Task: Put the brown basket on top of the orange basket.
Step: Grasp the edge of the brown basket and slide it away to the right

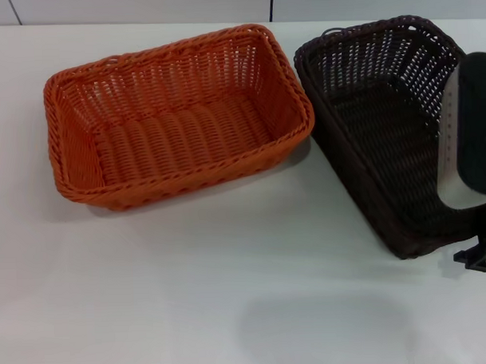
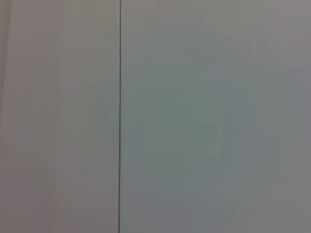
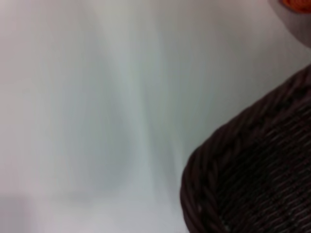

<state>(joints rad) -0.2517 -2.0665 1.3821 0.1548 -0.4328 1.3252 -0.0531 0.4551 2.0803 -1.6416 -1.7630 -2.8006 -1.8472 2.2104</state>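
The orange basket [image 1: 177, 112] stands open side up on the white table, left of centre in the head view. The brown basket [image 1: 377, 121] stands close beside it on the right, their sides almost touching. My right arm reaches in from the right edge over the brown basket's right side. My right gripper [image 1: 477, 256] shows only as a black part by the basket's near right corner. The right wrist view shows the brown basket's braided rim [image 3: 252, 165] close up and a sliver of the orange basket [image 3: 299, 5]. My left gripper is out of view.
The white table [image 1: 231, 294] stretches in front of both baskets. A pale wall with a seam [image 1: 270, 4] runs behind. The left wrist view shows only a pale surface with a thin dark line [image 2: 120, 116].
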